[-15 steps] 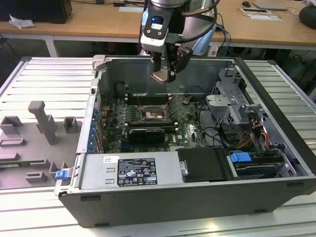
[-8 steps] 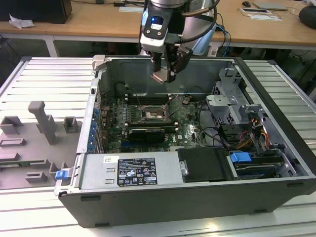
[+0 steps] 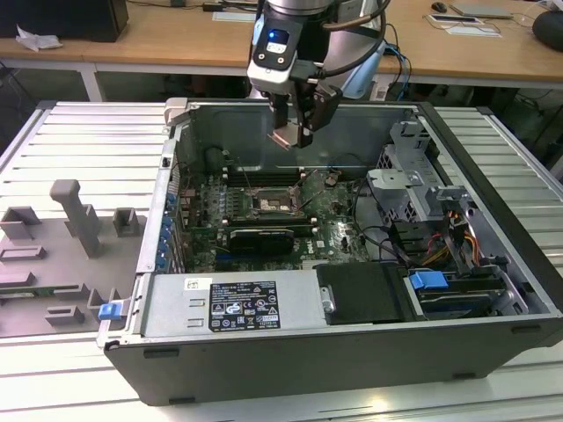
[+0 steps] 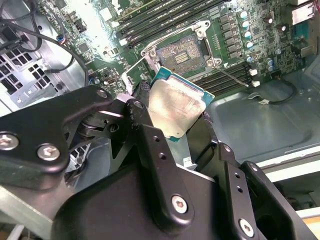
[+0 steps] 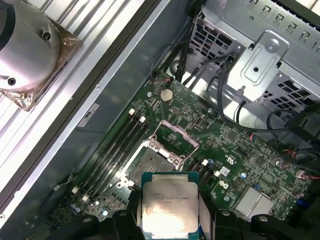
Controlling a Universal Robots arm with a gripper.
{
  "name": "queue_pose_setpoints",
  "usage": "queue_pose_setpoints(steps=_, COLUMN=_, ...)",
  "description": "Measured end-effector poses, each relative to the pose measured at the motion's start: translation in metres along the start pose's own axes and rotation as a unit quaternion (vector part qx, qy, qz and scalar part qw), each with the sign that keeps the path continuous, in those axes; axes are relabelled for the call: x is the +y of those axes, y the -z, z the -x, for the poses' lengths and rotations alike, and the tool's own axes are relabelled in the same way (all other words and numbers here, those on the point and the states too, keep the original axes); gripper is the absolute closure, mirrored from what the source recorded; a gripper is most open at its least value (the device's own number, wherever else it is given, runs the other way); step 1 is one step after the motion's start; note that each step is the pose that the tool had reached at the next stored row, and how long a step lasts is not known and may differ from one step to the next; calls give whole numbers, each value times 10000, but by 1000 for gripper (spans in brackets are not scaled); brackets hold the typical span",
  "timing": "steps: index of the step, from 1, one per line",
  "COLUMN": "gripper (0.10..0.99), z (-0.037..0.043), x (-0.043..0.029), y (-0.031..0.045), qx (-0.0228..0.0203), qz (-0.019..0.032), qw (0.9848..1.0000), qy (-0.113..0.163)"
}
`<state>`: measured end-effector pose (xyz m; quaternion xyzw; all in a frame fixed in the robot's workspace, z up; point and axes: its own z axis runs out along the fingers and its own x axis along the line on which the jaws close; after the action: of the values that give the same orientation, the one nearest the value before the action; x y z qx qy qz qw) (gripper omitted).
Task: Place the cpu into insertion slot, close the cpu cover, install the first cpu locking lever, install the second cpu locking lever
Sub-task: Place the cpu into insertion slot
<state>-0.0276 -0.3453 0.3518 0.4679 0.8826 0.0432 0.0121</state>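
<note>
**CPU poised over open socket, claw clamped on chip**

Your claw [image 3: 291,137] hung inside the open computer case [image 3: 290,369], which stood on the ribbed metal surface [image 3: 79,132], with its fingers clenched on two opposite edges of the cpu [image 3: 288,138]. In the second wrist view, the chip [image 4: 175,107] showed its pale metal top and a green rim between the black fingers [image 4: 142,107].

The insertion slot [image 3: 275,204] lay below the claw and well apart from it. It sat on the green circuit board [image 3: 339,233], beside the long black memory slots [image 3: 259,176] near the case's back wall. In the first wrist view, the slot [image 5: 148,167] sat just beyond the held chip [image 5: 170,207], so the way to it read as almost straight down with a small shift forward.

The cpu cover [image 5: 175,136] stood swung open on the slot's far side, leaving the dark contact field bare, so nothing appeared to block the drop.

The point to watch was alignment. The chip's edges seemed turned out of line with the slot's silver rim, and in the exterior view the chip looked tilted, not level with the board. Whether that skew was real or only the camera's angle could not be told.
</note>
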Motion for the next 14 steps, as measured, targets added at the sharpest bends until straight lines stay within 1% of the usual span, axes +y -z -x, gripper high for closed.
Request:
queue_pose_setpoints(steps=5, gripper=545, z=0, x=-1, y=-10, qx=-23, qz=2, qw=9997, qy=-228)
queue_pose_setpoints(steps=9, gripper=545, z=1, x=-1, y=-17, qx=-43, qz=5, qw=9990, qy=-442)
queue_pose_setpoints(steps=14, gripper=545, z=0, x=-4, y=-43, qx=-53, qz=7, qw=9984, qy=-558)
